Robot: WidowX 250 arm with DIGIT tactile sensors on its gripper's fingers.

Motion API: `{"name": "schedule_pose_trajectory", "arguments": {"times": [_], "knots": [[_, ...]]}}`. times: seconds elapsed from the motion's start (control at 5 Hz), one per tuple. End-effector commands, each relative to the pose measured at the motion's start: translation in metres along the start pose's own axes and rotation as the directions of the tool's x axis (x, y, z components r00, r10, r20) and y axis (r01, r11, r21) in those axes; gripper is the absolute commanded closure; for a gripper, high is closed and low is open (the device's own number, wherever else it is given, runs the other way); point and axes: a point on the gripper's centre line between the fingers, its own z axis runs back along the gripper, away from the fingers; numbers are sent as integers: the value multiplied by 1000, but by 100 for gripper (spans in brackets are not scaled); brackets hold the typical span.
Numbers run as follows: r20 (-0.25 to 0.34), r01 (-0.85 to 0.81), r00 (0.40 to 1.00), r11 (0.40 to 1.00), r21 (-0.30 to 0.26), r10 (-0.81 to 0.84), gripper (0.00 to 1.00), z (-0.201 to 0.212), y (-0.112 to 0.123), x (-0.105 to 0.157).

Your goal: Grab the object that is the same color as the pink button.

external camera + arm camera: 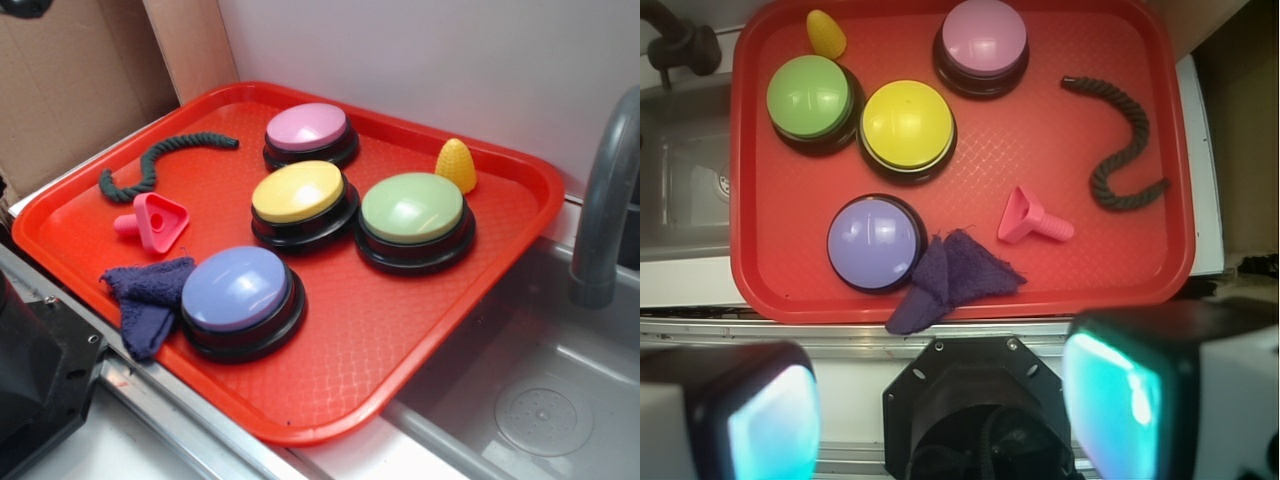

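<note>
The small bright pink toy [154, 221] [1031, 219], the object, lies on its side on the red tray [420, 350] [750, 240], left of the yellow button in the exterior view. The pink button [307, 131] [983, 40] stands at the tray's far side. My gripper [945, 400] is high above the counter in front of the tray, well short of the toy. Its jaws stand wide apart with nothing between them. The exterior view does not show the gripper's fingers.
Yellow [300, 198], green [413, 215] and lavender-blue [240, 296] dome buttons fill the tray's middle. A dark blue cloth [147, 292] hangs over the near rim. A dark rope [155, 165] and yellow corn toy [456, 163] lie farther back. A sink [540, 400] and faucet [605, 200] are at right.
</note>
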Motion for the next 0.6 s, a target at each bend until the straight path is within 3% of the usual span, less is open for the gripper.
{"name": "schedule_pose_trajectory", "arguments": {"times": [0.0,0.2,0.4], "knots": [[0,0,1000,1000,0,0,0,0,0,0],[19,-100,995,995,23,100,0,-19,4,6],[-6,-219,976,974,49,220,0,-45,12,11]]}}
